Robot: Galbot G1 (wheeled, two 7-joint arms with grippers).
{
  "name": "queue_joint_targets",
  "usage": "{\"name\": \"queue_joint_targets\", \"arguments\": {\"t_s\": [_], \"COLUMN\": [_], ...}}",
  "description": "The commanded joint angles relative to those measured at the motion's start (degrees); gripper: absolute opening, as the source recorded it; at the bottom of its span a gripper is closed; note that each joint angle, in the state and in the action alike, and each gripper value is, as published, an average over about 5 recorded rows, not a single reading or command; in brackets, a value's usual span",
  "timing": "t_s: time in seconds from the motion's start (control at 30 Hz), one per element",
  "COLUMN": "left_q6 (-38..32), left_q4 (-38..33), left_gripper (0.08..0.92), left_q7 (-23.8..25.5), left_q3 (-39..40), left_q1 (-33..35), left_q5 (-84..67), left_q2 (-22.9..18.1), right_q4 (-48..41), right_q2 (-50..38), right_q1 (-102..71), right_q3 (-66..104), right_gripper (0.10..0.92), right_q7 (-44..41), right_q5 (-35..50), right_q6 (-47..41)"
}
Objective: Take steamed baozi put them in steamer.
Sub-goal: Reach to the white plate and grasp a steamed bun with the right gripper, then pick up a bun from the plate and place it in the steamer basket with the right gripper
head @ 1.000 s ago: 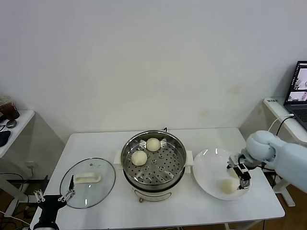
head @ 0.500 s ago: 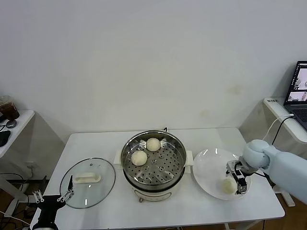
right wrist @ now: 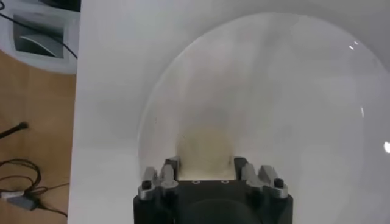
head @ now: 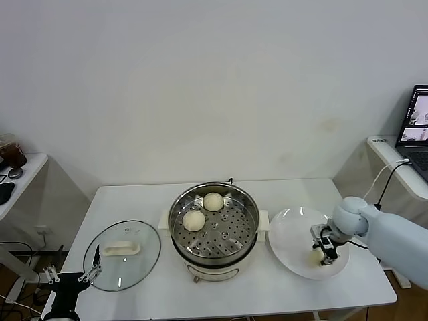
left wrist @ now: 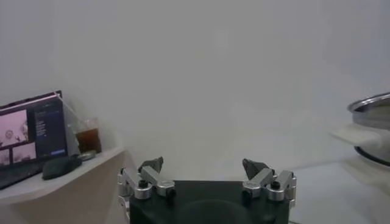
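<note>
The steamer stands mid-table, its steel pot uncovered, with two cream baozi on the perforated tray. My right gripper is down on the white plate, to the right of the steamer. In the right wrist view its fingers press on both sides of a third baozi resting on the plate. That baozi shows only partly in the head view. A fourth baozi is not in view. My left gripper is open and empty, held up off the table's front left corner.
The glass lid with its white handle lies on the table, left of the steamer. A side desk with a laptop stands to the right of the table. Another small table with a cup is at far left.
My right gripper has come down and slightly left over the baozi on the plate, and its fingers have closed in on its sides. The left arm has stayed still.
</note>
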Motion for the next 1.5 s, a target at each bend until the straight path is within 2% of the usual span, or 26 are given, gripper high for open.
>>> {"name": "queue_joint_targets", "arguments": {"t_s": [0.03, 0.17, 0.33, 0.57, 0.8, 1.0, 1.2, 1.5], "left_q6": [0.1, 0.2, 0.3, 0.3, 0.3, 0.3, 0.3, 0.2], "left_q4": [-0.2, -0.4, -0.4, -0.5, -0.3, -0.4, -0.3, 0.0], "left_gripper": [0.823, 0.823, 0.823, 0.823, 0.823, 0.823, 0.823, 0.823], "left_q7": [0.0, 0.1, 0.1, 0.1, 0.1, 0.1, 0.1, 0.1], "left_q3": [0.0, 0.0, 0.3, 0.3, 0.1, -0.2, -1.3, -2.3], "left_q1": [0.1, -0.1, -0.7, -1.0, -1.1, -1.1, -1.0, -0.8], "left_q5": [-0.1, -0.1, -0.3, -0.8, -1.1, -1.1, -1.3, -1.4], "left_q2": [0.0, 0.2, 0.6, 1.1, 1.1, 0.8, 0.7, 0.4], "right_q4": [0.3, 1.3, 1.8, 2.2, 7.1, 7.7, 3.7, 0.0], "right_q2": [-1.1, -3.2, -2.6, 6.5, 17.1, 26.1, 33.5, 37.0], "right_q1": [2.3, 7.5, 22.5, 44.4, 49.6, 46.9, 42.9, 39.2], "right_q3": [1.2, 1.8, -3.2, -14.1, -23.0, -30.0, -31.7, -31.8], "right_gripper": [0.454, 0.466, 0.475, 0.475, 0.475, 0.475, 0.478, 0.483], "right_q7": [-1.2, -4.2, -7.1, -6.7, -3.9, -0.8, 0.8, 1.1], "right_q5": [1.3, 4.6, 10.8, 22.1, 29.9, 28.0, 20.8, 12.0], "right_q6": [0.8, 2.2, 4.1, 8.4, 15.7, 23.8, 31.9, 40.0]}}
